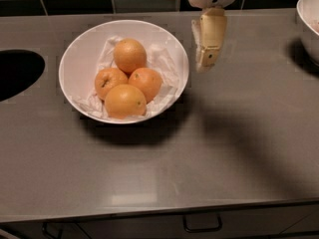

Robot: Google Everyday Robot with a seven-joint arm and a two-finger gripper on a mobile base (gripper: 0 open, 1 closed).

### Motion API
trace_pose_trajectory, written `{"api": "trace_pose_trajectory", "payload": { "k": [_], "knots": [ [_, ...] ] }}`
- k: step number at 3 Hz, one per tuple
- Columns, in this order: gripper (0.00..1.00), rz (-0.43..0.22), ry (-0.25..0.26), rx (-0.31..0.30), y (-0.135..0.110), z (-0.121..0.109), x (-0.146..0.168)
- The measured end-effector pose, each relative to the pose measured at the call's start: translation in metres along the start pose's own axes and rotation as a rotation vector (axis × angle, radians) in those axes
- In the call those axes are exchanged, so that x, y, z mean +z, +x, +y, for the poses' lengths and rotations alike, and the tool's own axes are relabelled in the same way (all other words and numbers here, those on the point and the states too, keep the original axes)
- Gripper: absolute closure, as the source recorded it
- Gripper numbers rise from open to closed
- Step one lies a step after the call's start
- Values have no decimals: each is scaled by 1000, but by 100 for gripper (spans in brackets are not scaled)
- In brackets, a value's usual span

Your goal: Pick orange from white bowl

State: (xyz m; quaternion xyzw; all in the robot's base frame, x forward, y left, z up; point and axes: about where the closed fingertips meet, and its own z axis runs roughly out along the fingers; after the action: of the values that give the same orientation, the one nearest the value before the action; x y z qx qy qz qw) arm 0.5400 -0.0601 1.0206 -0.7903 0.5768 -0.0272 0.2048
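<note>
Claw (pixel 205 62) hangs over the counter (pixel 229 153), just outside the white bowl (pixel 79 54) at 2 o'clock; wide open; the orange (pixel 145 83) sits inside toward 4 o'clock, wedged among three other oranges (pixel 124 101) on crumpled paper (pixel 162 59); probably staged for reaching in.

**A kitchen counter**

This reads as a kitchen. A smooth grey tabletop (pixel 224 148) runs under a wall of dark glossy tiles (pixel 75 6), with a dark rounded cut-out like a sink (pixel 17 73) at its left and a black drawer handle (pixel 202 229) below its front edge. A wide, shallow glossy white bowl (pixel 75 68) holds oranges (pixel 129 55). The robot's cream pincer (pixel 204 63) hangs just right of it.
</note>
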Motion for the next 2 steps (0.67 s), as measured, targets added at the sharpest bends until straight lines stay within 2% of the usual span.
{"api": "trace_pose_trajectory", "payload": {
  "k": [1, 2],
  "knots": [
    [0, 29, 34, -84, -10, -20, 1],
    [0, 38, 30, -215, -25, -40, 9]
  ]
}}
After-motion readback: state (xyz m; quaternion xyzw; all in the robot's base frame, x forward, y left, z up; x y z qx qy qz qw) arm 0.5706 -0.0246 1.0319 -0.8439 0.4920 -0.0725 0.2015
